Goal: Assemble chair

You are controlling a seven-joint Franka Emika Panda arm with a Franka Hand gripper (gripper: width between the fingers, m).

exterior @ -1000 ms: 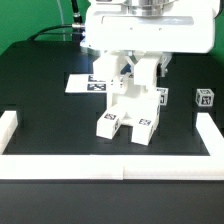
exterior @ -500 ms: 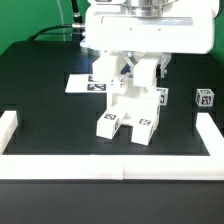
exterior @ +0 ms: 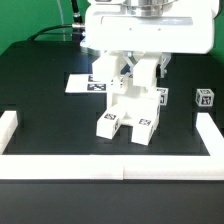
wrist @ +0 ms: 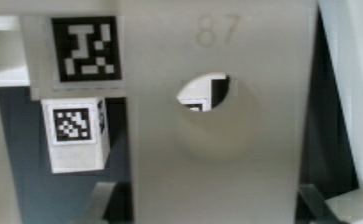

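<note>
Unmoved chair [exterior: 125, 108]; black table [exterior: 40, 100], green wall [exterior: 25, 20].

The table [exterior: 40, 90] is big, flat and black; its top is a bit shiny far back on the exterior view's left; a low white wall [exterior: 110, 165] runs along the front edge; it turns at both ends and makes a short arm up each side; in front of it lies a plain grey strip [exterior: 110, 200]; a thin flat marker board [exterior: 76, 84] with black and white squares lies on the table; behind the table stands a green wall [exterior: 30, 18]; a black cable [exterior: 55, 33] runs along the back edge of the table; the light is soft and even; shadows are faint.
</note>
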